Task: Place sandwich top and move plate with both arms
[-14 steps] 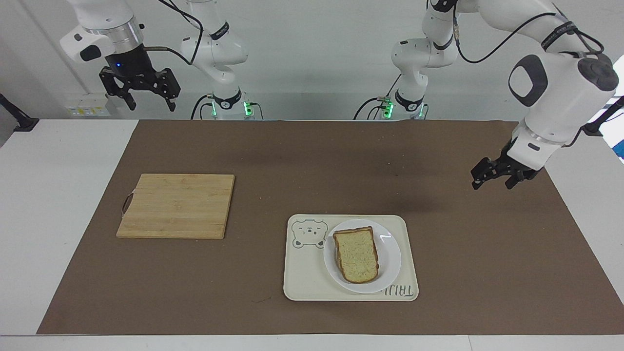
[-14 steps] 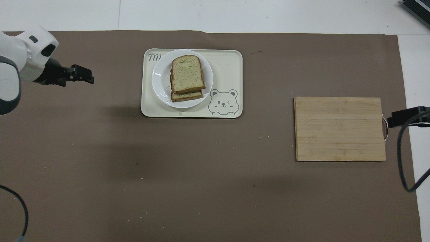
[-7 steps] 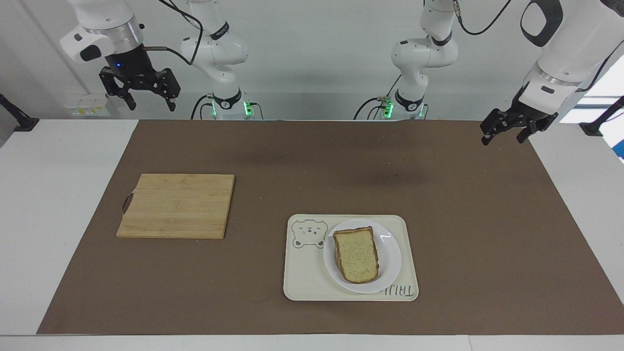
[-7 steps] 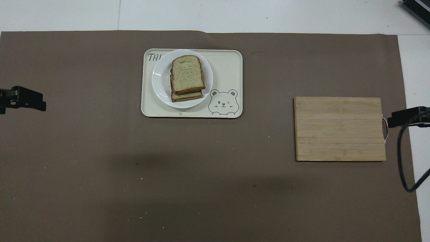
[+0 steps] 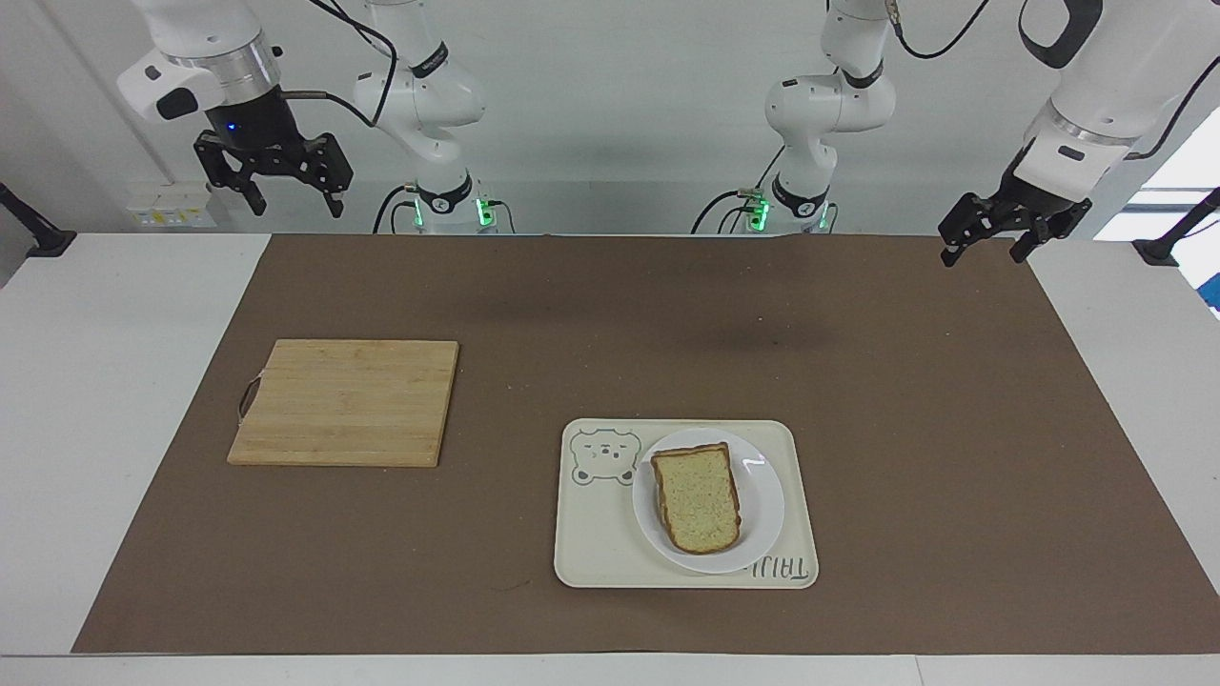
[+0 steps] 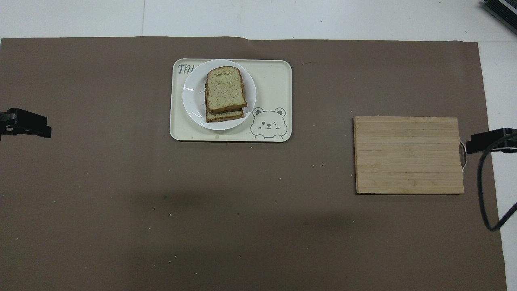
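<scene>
Facing view: the sandwich top (image 5: 701, 498) is found lying on a lower slice on the plate (image 5: 762, 500), which is seated in the bear-print tray (image 5: 596, 534). The left gripper (image 5: 985, 238) and the right gripper (image 5: 291, 195) are held raised at their own ends of the table, jaws spread apart and nothing gripped.

Overhead view: the cutting board (image 6: 408, 154) is noted toward the right arm's end, well apart from the tray (image 6: 274, 81).

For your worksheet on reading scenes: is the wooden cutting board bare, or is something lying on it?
Bare. The cutting board shows only its wood grain in both views; the bread is stacked on the plate instead.
</scene>
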Controlling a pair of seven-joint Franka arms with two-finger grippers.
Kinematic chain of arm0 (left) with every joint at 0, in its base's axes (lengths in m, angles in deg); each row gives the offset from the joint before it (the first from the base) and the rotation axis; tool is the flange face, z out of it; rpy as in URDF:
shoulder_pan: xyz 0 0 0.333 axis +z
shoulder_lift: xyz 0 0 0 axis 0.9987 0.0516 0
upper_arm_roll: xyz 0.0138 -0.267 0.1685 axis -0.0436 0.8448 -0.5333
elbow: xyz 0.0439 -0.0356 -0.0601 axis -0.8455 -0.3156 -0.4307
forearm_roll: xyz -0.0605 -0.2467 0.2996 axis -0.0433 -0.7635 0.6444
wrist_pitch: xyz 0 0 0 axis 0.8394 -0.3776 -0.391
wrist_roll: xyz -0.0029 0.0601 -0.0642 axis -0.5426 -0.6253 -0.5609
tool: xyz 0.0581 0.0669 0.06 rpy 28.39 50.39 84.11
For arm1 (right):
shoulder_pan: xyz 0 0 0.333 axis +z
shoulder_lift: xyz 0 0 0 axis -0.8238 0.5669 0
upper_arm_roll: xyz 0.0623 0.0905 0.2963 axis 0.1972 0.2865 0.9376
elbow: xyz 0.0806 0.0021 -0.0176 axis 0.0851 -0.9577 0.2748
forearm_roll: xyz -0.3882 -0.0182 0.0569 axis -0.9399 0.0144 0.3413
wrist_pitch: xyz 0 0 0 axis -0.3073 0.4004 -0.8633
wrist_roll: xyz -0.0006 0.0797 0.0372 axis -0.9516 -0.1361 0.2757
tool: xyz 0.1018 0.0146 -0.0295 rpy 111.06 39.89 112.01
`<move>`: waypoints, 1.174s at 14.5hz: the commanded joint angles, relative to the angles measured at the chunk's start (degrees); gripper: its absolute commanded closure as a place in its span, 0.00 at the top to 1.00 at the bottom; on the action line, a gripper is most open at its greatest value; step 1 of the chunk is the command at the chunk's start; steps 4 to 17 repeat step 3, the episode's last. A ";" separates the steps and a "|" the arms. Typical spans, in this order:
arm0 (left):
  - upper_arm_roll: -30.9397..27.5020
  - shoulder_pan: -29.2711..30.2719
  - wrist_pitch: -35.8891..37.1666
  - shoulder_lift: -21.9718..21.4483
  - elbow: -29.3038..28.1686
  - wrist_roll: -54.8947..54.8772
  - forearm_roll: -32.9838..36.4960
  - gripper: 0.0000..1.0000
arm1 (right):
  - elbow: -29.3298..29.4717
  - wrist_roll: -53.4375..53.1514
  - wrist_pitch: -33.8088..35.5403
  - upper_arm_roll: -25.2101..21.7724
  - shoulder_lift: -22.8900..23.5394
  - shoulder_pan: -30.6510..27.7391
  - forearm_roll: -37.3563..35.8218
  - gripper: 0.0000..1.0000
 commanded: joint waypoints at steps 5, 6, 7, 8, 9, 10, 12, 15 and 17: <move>-0.02 -0.24 1.05 -1.06 -0.74 0.25 0.36 1.00 | 0.06 1.54 0.76 0.33 -0.37 -0.80 0.33 1.00; -0.02 -0.24 1.05 -1.06 -0.74 0.25 0.36 1.00 | 0.06 1.54 0.76 0.33 -0.37 -0.80 0.33 1.00; -0.02 -0.24 1.05 -1.06 -0.74 0.25 0.36 1.00 | 0.06 1.54 0.76 0.33 -0.37 -0.80 0.33 1.00; -0.02 -0.24 1.05 -1.06 -0.74 0.25 0.36 1.00 | 0.06 1.54 0.76 0.33 -0.37 -0.80 0.33 1.00; -0.02 -0.24 1.05 -1.06 -0.74 0.25 0.36 1.00 | 0.06 1.54 0.76 0.33 -0.37 -0.80 0.33 1.00; -0.02 -0.24 1.05 -1.06 -0.74 0.25 0.36 1.00 | 0.06 1.54 0.76 0.33 -0.37 -0.80 0.33 1.00; -0.02 -0.24 1.05 -1.06 -0.74 0.25 0.36 1.00 | 0.06 1.54 0.76 0.33 -0.37 -0.80 0.33 1.00; -0.02 -0.24 1.05 -1.06 -0.74 0.25 0.36 1.00 | 0.06 1.54 0.76 0.33 -0.37 -0.80 0.33 1.00; -0.02 -0.24 1.05 -1.06 -0.74 0.25 0.36 1.00 | 0.06 1.54 0.76 0.33 -0.37 -0.80 0.33 1.00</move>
